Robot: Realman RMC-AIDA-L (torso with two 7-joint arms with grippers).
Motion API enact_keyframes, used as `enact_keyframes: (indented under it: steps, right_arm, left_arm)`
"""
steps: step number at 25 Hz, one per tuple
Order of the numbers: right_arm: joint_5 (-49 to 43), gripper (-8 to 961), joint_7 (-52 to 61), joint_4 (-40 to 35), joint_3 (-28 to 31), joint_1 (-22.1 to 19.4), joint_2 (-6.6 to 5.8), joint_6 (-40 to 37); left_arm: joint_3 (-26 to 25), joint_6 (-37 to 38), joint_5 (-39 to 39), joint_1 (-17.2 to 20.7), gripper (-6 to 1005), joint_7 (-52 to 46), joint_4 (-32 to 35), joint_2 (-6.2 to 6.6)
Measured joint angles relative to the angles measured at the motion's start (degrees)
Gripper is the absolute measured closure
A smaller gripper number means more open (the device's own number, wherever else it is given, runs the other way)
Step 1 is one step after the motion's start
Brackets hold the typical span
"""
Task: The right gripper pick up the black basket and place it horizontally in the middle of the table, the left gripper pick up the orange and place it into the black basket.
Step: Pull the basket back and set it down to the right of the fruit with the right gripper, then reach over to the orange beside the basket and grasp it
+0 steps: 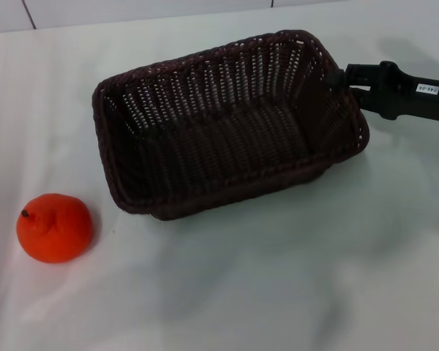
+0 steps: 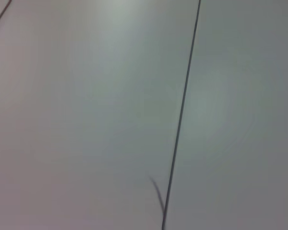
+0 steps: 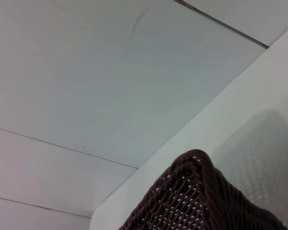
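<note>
The black basket [image 1: 227,124] is in the middle of the table [image 1: 278,278] in the head view, its long side running left to right and slightly slanted, with its opening facing up. My right gripper [image 1: 339,79] reaches in from the right and is opening at the rim of the basket's right end. A corner of the basket also shows in the right wrist view [image 3: 201,196]. The orange [image 1: 55,227] sits on the table at the front left, apart from the basket. My left gripper is out of view.
The table's far edge meets a white panelled wall [image 1: 132,11] behind the basket. The left wrist view shows only white panels with a dark seam [image 2: 182,110].
</note>
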Motion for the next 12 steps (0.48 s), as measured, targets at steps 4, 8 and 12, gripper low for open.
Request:
enact_keyframes:
  steps: [4,8,12]
  right_arm:
    - [0.0,586,0.7,-0.4,-0.1,0.0,-0.32,0.4]
    - [0.3,456,1.2,-1.6,0.3,0.0,-1.2,0.7]
    - [1.7,258,1.2,-2.9,1.4,-0.1,-2.84,0.0]
  left_arm:
    - [0.0,0.9,0.0,-0.1,110,0.0,0.0,0.0]
    - [0.3,1.0,0.2,0.6,111,-0.2,0.0,0.0]
    - [3.1,1.0,0.6,3.5,113,-4.0,-1.8,0.25]
